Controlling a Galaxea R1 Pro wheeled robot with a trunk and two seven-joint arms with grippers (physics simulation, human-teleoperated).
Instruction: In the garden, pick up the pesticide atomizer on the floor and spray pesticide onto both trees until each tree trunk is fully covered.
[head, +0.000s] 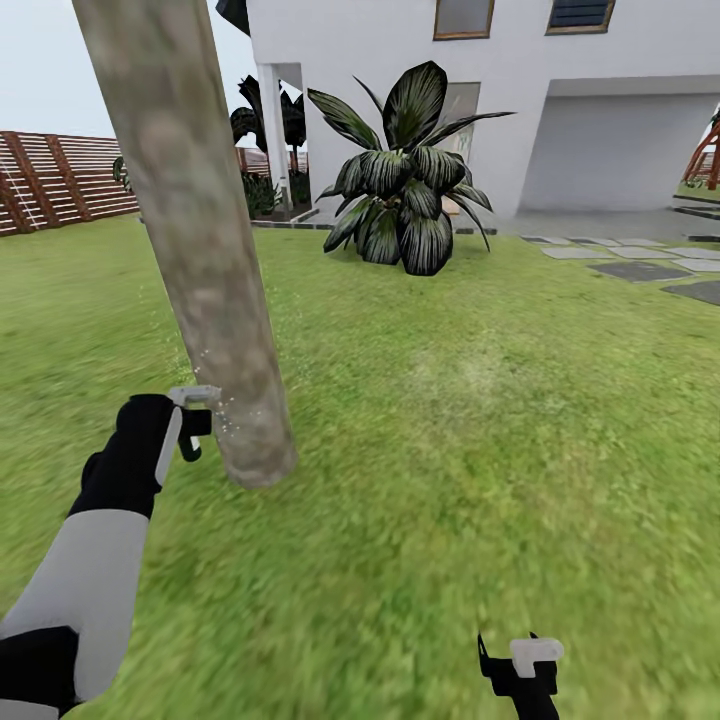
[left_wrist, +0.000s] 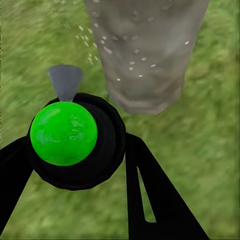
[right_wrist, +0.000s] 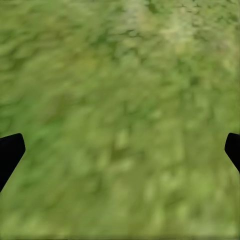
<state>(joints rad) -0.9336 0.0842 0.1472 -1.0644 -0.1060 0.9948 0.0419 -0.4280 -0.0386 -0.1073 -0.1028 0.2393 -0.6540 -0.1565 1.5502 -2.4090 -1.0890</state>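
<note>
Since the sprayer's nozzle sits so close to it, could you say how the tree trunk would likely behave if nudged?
The tree trunk is far thicker than the left gripper, so probably rigid and immovable. It meets the grass squarely, so toppling seems unlikely.

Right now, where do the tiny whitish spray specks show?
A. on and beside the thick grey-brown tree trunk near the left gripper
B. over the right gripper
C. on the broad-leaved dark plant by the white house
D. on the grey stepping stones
A: the whitish specks dot the grey-brown trunk just ahead of the left gripper, which holds the green-bodied atomizer.
</note>
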